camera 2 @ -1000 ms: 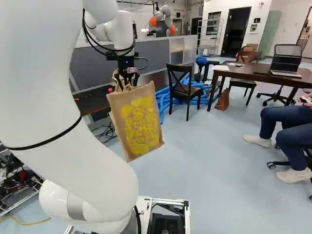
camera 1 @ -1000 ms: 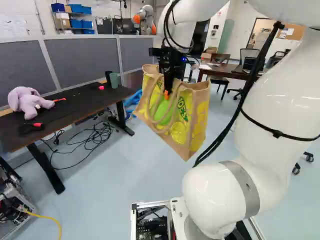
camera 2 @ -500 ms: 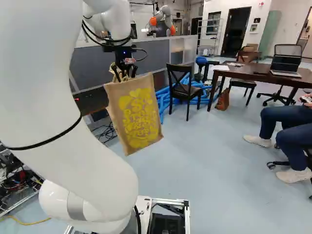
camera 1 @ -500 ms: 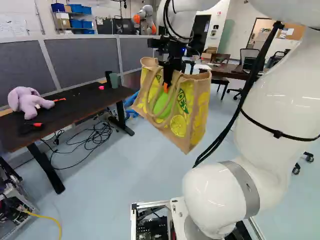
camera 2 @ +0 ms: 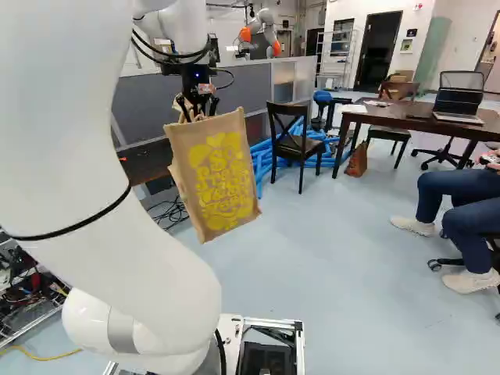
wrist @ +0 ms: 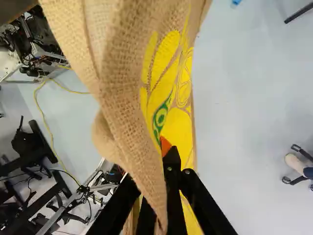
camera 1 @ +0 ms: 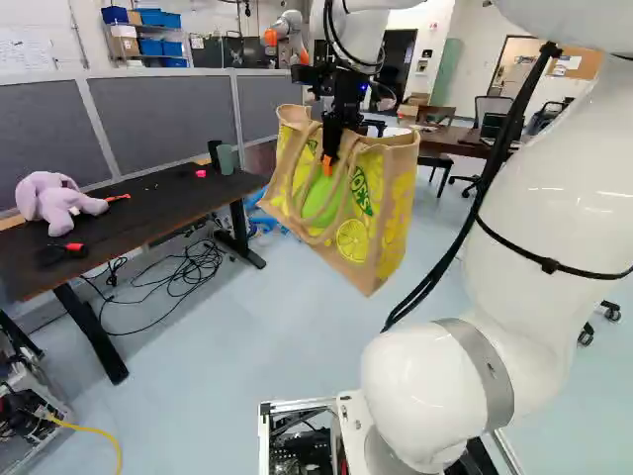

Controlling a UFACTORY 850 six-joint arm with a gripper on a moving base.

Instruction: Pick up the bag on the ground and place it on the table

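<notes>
Smooth, pale blue floor (camera 1: pixel 247 346) below, plus a flat black table (camera 1: pixel 148 203) with a lilac plush toy (camera 1: pixel 49 198) at the left of the left base view. The bag (camera 1: pixel 396 213) is boxy, coarse tan burlap, hanging tilted in the air with the gripper (camera 1: pixel 328 164) pinching its top edge. Left base view gets its lemon slice and bright green patch; right base view gets the yellow lettering side, plus a laptop (camera 2: pixel 459 105) on a brown table (camera 2: pixel 402 121). Up close, folded burlap hides part of the fingers, and I can't see what's inside.
</notes>
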